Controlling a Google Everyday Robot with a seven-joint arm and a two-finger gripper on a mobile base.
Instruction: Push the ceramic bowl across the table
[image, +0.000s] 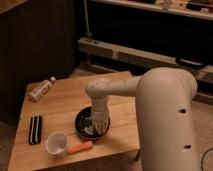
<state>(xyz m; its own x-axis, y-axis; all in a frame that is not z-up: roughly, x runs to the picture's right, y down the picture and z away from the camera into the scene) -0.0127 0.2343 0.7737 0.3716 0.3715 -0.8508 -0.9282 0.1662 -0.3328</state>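
Note:
The ceramic bowl (85, 125) is glossy black, wide and shallow, and sits near the front edge of the light wooden table (65, 102). My white arm reaches down from the right, and the gripper (100, 125) hangs over the bowl's right side, down in or against its rim. Part of the bowl is hidden behind the gripper.
A small white plastic cup (56, 144) stands at the front left, with an orange carrot-like object (81, 148) beside it. A black striped item (35, 129) lies at the left edge. A bottle (42, 88) lies on its side at the back left.

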